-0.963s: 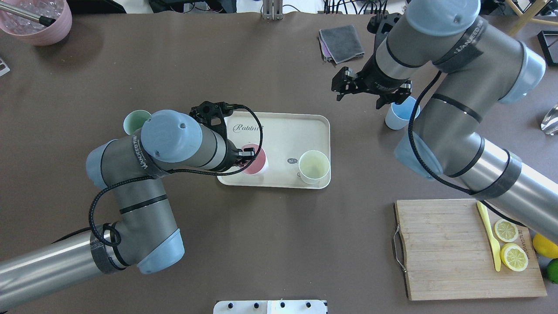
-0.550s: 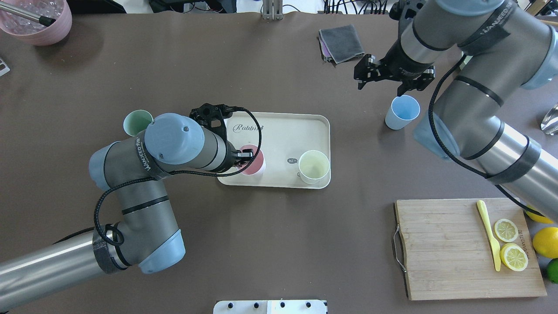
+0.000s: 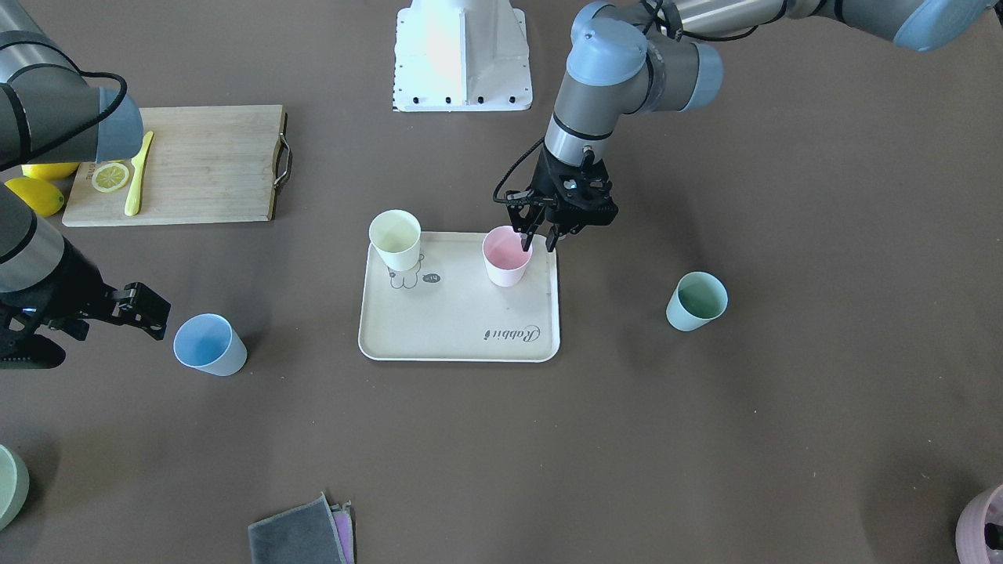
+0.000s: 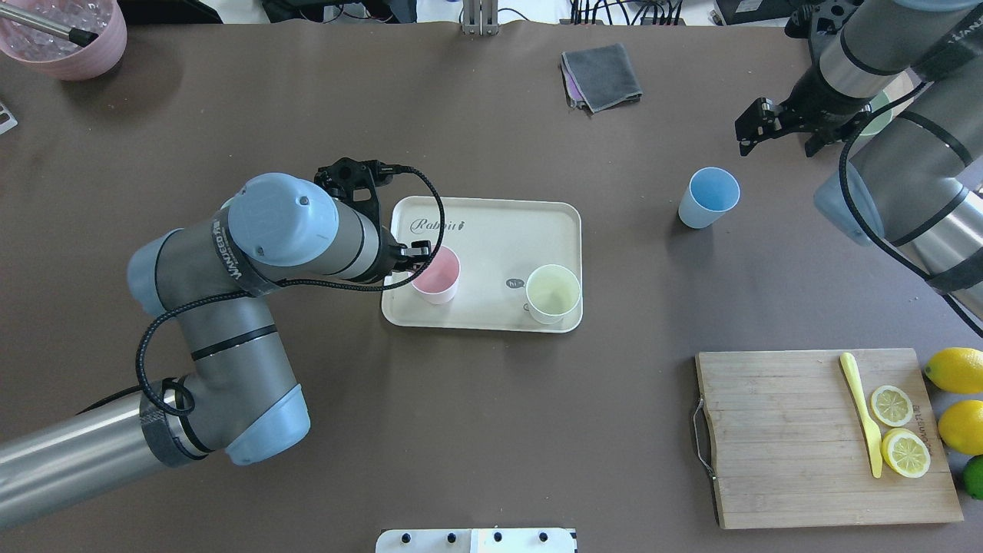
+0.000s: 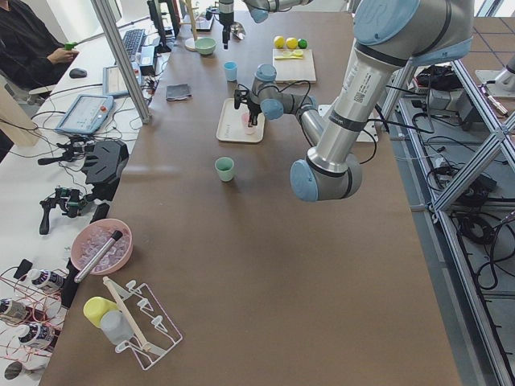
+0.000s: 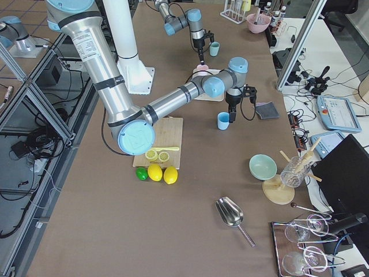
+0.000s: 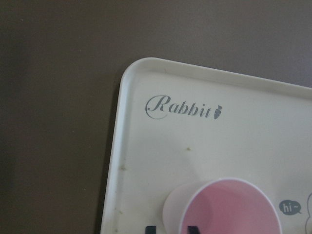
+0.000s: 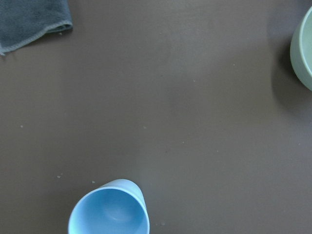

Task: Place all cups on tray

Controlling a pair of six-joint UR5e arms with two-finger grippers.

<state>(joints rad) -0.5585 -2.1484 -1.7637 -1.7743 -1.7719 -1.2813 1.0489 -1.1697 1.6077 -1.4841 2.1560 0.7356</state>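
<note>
The cream tray (image 4: 499, 230) holds the pale yellow cup (image 4: 553, 293) and the pink cup (image 4: 436, 275), both upright. My left gripper (image 3: 538, 243) is at the pink cup (image 3: 505, 257), fingers a little apart and straddling its rim on my left side. The light blue cup (image 4: 710, 196) stands on the table to the right of the tray. My right gripper (image 4: 777, 146) is open and empty, raised, farther back and to the right of it. The mint green cup (image 3: 696, 300) stands on the table on the tray's other side, hidden under my left arm in the overhead view.
A wooden cutting board (image 4: 776, 438) with lemon halves and a yellow knife lies at the near right, whole lemons beside it. A grey cloth (image 4: 601, 75) lies at the far edge. A pinkish-purple container (image 4: 65, 38) stands far left. A pale green bowl (image 8: 302, 48) is near my right gripper.
My right arm has swung right and back, away from the blue cup, which stayed put. My left arm shifted left and the pink cup moved slightly left on the tray.
</note>
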